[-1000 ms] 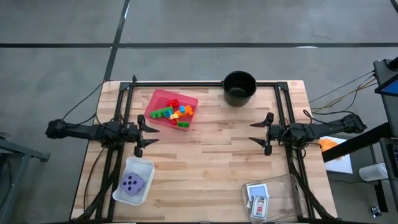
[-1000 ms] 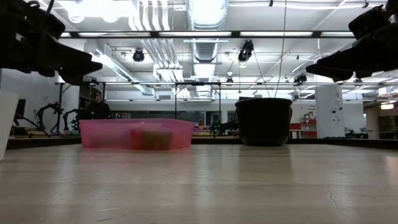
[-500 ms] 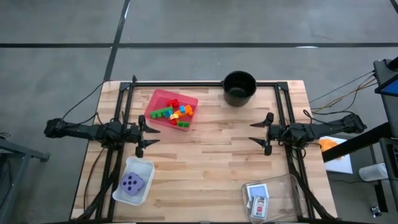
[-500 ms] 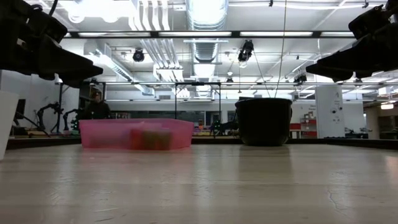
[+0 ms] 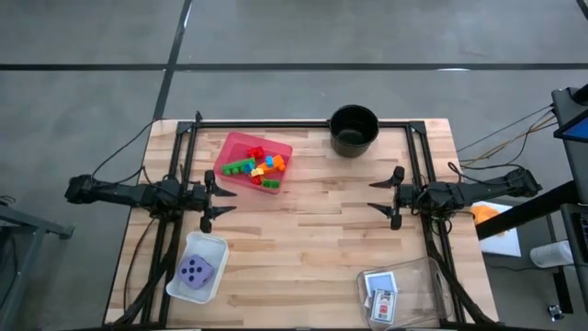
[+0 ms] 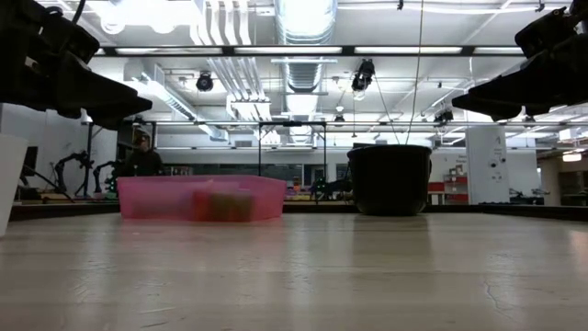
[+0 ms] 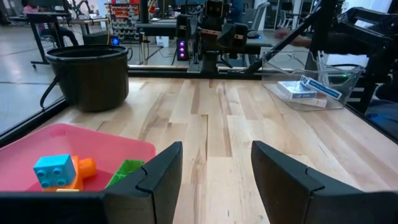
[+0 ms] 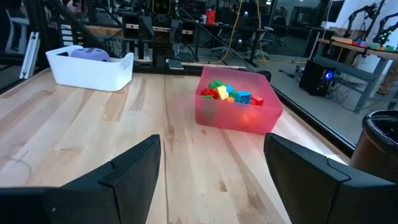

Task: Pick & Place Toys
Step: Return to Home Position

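Judged done: bricks [image 5: 257, 166] in pink tray [image 5: 230, 147], die [image 5: 195, 270] in white bin [image 5: 217, 245], cards [image 5: 379, 283] in clear bin [image 5: 424, 276]; left gripper [image 5: 226, 193] & right gripper [image 5: 375, 197] parked at desk [image 5: 312, 230] side edges, jaws spread, empty.

Robotics lab, exposed ceiling ducts [image 6: 303, 55] and strip lights [image 6: 230, 51], concrete floor [image 5: 367, 37], stocked shelves [image 7: 124, 14], other robot arms [image 6: 73, 170] beyond the bench [image 6: 294, 276], a person [image 6: 142, 156] among them.

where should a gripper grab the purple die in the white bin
Probably from straight above, closing on two opposite flat side faces of the purple die: it sits low in the white bin, whose walls block any sideways approach.
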